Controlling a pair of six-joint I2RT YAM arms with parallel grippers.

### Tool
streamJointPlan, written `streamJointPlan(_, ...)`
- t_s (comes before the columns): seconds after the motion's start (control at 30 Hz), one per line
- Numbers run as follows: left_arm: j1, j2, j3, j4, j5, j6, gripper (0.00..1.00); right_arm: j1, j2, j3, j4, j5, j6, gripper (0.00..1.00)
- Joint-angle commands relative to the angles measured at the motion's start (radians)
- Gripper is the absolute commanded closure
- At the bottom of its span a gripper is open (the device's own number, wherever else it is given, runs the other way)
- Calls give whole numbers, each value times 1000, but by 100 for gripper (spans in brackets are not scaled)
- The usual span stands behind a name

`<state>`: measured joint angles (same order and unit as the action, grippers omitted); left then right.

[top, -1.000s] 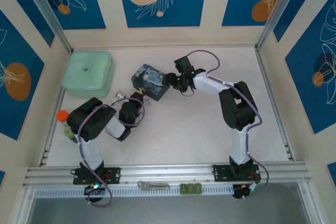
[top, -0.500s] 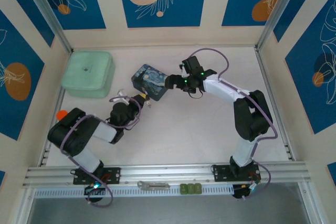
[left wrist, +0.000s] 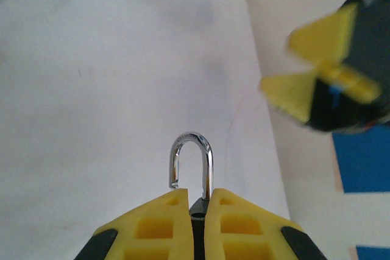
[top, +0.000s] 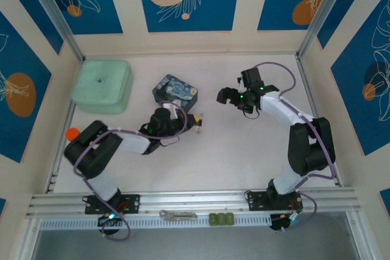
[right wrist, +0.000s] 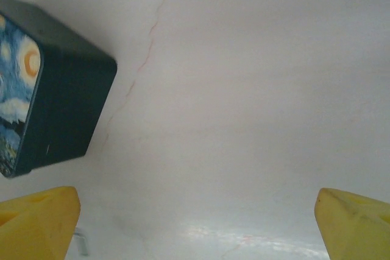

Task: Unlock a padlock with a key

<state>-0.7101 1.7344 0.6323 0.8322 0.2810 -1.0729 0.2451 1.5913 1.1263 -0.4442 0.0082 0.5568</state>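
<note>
Top external view, nearest first: on the rail at the near edge lie a grey metal tool (top: 177,214) and, just to its right, a row of green blocks (top: 221,218). Past the rail, the left arm reaches across the white table (top: 244,156) toward the middle. The left gripper (top: 196,122) is clamped on the padlock (top: 198,117), which is very small from this distance.

The left wrist camera shows the grip closely. The two yellow fingers (left wrist: 164,223) are pressed together on the dark body, and the silver shackle (left wrist: 191,137) sticks up between them. The shackle's left leg ends bare just above the left finger, while its right leg runs down into the gap. The right gripper (left wrist: 329,83) appears blurred at the upper right of that view.

At the far left edge of the table stands an orange-capped bottle (top: 73,133). Just beyond the left gripper sits the painted tin (top: 175,91), blue and yellow. To the right of the tin and apart from it, the right gripper (top: 230,89) hangs over bare table. Its jaws are spread wide with nothing between them. Its wrist camera shows the yellow fingertips (right wrist: 36,217) at opposite lower corners and the tin's dark side wall on the left.

Farthest back on the left is a pale green lidded container (top: 102,85). I cannot tell where the key lies.
</note>
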Motion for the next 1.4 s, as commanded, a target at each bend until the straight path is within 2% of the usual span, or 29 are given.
streamJointPlan(0.0, -57, 85, 65, 66, 49, -28, 100, -33, -54, -35, 15, -18, 23, 1)
streamJointPlan(0.37, -80, 203, 54, 102, -66, -86, 100, -52, -56, -56, 38, -62, 50, 1)
streamJointPlan(0.4, -80, 203, 48, 98, -80, -85, 96, -52, -54, -54, 41, -63, 52, 1)
streamJointPlan(0.47, -79, 197, 39, 89, -101, -79, 81, -50, -56, -57, 49, -63, 55, 1)
streamJointPlan(0.57, -78, 175, 31, 67, -124, -65, 53, -47, -57, -56, 55, -53, 56, 1)
streamJointPlan(0.73, -70, 96, -1, 2, -172, -26, 30, -44, -49, -51, 44, -41, 48, 1)
streamJointPlan(0.8, -60, 46, -23, -19, -192, -8, 25, -45, -45, -49, 41, -39, 45, 1)
streamJointPlan(0.87, -46, -21, -38, -77, -211, 28, 13, -44, -42, -49, 40, -37, 42, 1)
streamJointPlan(0.9, -35, -61, -36, -121, -216, 57, 2, -43, -41, -49, 39, -34, 38, 1)
streamJointPlan(0.97, -18, -136, -20, -221, -226, 121, 0, -43, -38, -51, 41, -18, 28, 1)
streamJointPlan(1.17, 51, -346, 65, -549, -292, 427, 0, -63, -6, -49, 60, 85, -111, 1)
streamJointPlan(1.27, 121, -429, 104, -704, -372, 576, 0, -86, -5, -52, 91, 115, -216, 1)
streamJointPlan(1.37, 222, -484, 135, -821, -453, 647, 1, -95, -9, -61, 132, 196, -310, 1)
